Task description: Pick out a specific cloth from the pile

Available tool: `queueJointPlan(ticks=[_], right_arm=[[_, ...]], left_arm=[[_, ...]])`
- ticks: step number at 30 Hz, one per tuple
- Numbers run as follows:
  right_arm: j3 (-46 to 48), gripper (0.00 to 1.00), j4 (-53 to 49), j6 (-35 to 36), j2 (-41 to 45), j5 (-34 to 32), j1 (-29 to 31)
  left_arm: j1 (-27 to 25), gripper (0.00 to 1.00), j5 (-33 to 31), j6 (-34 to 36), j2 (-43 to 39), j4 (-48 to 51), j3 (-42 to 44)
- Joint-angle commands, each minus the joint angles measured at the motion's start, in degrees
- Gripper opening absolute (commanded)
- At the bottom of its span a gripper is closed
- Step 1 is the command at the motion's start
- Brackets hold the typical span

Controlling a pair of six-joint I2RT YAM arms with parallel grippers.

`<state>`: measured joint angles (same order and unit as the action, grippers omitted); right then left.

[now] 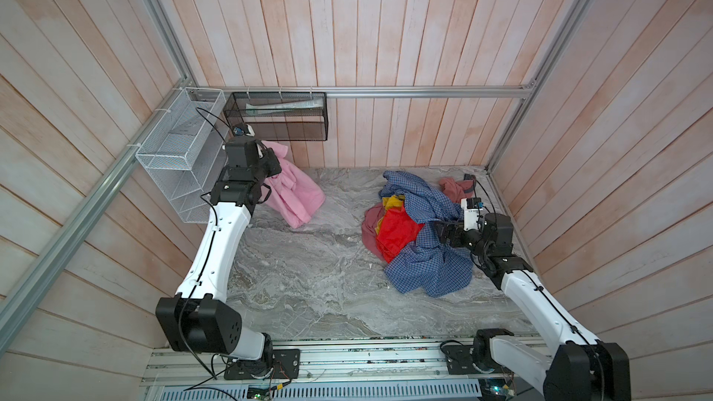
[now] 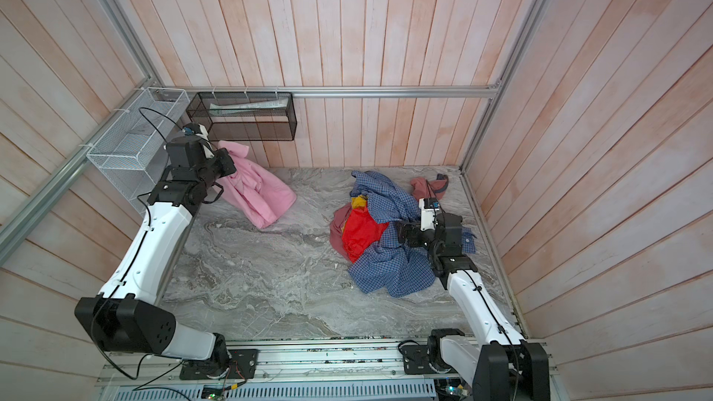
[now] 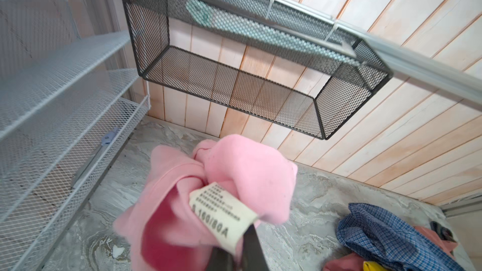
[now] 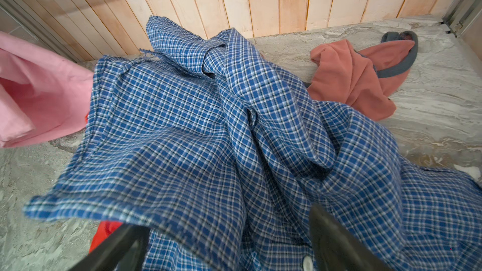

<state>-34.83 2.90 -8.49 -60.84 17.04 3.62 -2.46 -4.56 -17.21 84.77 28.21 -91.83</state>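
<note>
The cloth (image 1: 295,192) (image 2: 260,192), light pink with a white label (image 3: 221,208), hangs from my left gripper (image 1: 276,160) (image 2: 230,165) (image 3: 234,252), which is shut on it near the label. Its top is lifted at the back left and its lower end rests on the marble table (image 1: 308,283). The pile (image 1: 418,237) (image 2: 382,241) lies apart at the right: a blue checked shirt (image 4: 208,126) over bright red (image 1: 397,233), yellow (image 1: 393,202) and dusty-rose (image 1: 370,225) pieces. My right gripper (image 1: 438,231) (image 2: 400,234) (image 4: 229,243) is open, its fingers wide apart over the checked shirt.
A black mesh basket (image 1: 281,117) (image 3: 234,87) hangs on the back wall just above the left gripper. A white wire rack (image 1: 173,156) (image 3: 52,100) is fixed to the left wall. A dusty-rose garment with grey trim (image 1: 455,187) (image 4: 360,74) lies at the back right corner.
</note>
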Motion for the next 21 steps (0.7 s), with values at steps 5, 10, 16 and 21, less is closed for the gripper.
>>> queueJointPlan(ticks=[5,10,16,21], right_arm=[[-2.2,0.94,-0.2,0.4,-1.0,1.8,0.1],[-2.0,0.94,-0.3,0.7,-0.5,1.1,0.2],[-2.0,0.94,-0.9,0.6,-0.2,0.8,0.2],[-1.5,0.94,-1.2,0.4,0.3,0.8,0.2]], left_arm=[[0.3,0.0,-1.2,4.1,4.1,11.5,-6.0],[0.3,0.0,3.3,6.3,11.6,12.2,-7.2],[-1.5,0.0,1.3,9.7,23.8,14.9,-13.9],[-1.4,0.0,-3.6,11.6,32.0,13.8,-17.2]])
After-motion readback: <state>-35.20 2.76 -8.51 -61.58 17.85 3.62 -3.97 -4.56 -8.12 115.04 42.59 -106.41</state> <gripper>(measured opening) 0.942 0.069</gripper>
